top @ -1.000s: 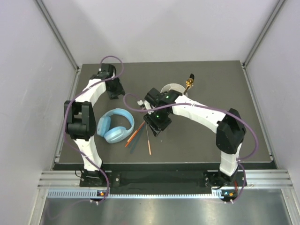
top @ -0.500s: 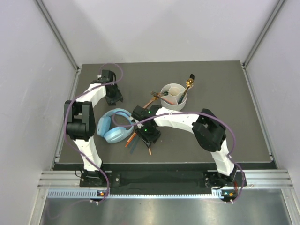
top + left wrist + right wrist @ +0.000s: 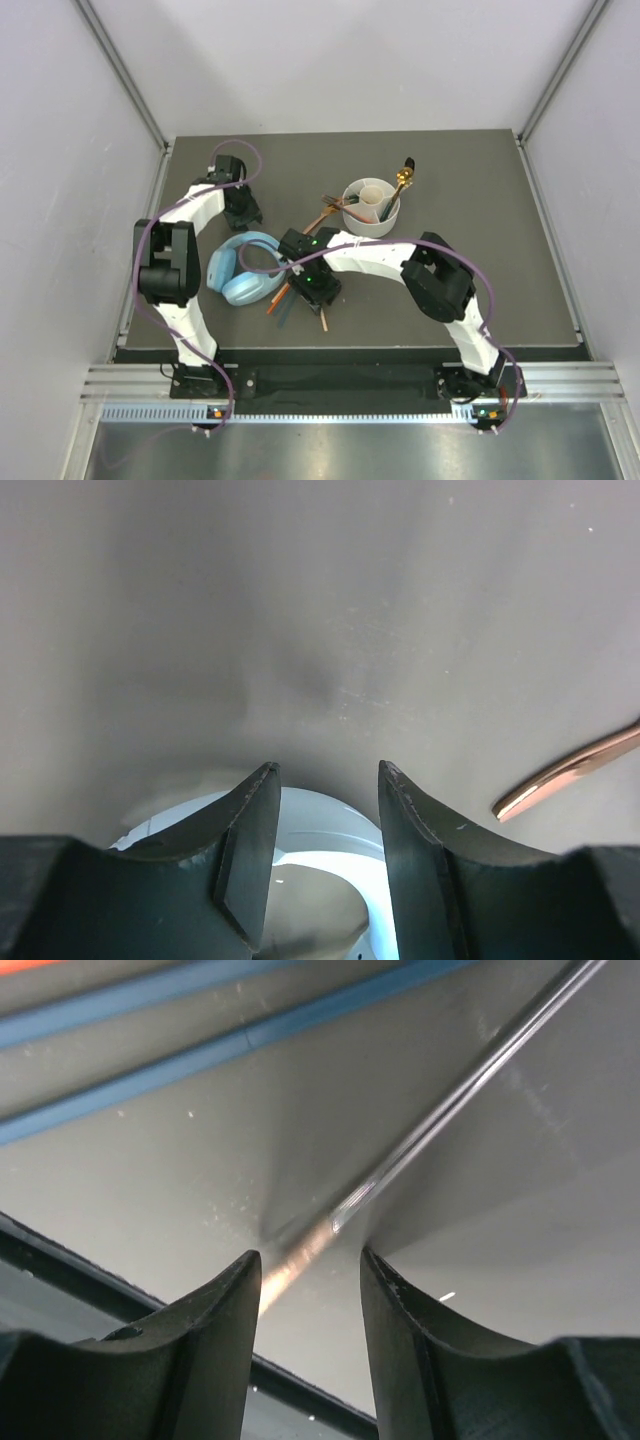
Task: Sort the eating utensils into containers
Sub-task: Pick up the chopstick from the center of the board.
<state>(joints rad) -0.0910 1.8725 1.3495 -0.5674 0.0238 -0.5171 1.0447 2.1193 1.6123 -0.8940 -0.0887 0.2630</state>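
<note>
The right gripper [image 3: 305, 1285] has come down from beside the white holder [image 3: 371, 229] to the loose pile near the headphones [image 3: 245, 268]. Its jaws stand apart, not clenched, and a thin silvery shaft [image 3: 470, 1078] lies flat between them. So the next pick seems prepared, not made. Two teal chopsticks [image 3: 250, 1035] lie just to the left.

The holder, covered by the arm a second ago, now shows a gold spoon [image 3: 402, 180] standing in it and bronze forks [image 3: 330, 204] leaning out. The left gripper [image 3: 325, 772] hangs released and empty over the edge of the headphones.

In the top view the right jaws are hidden under the arm. Whether the shaft is a chopstick or a handle cannot be told, because its far end is cut off.
</note>
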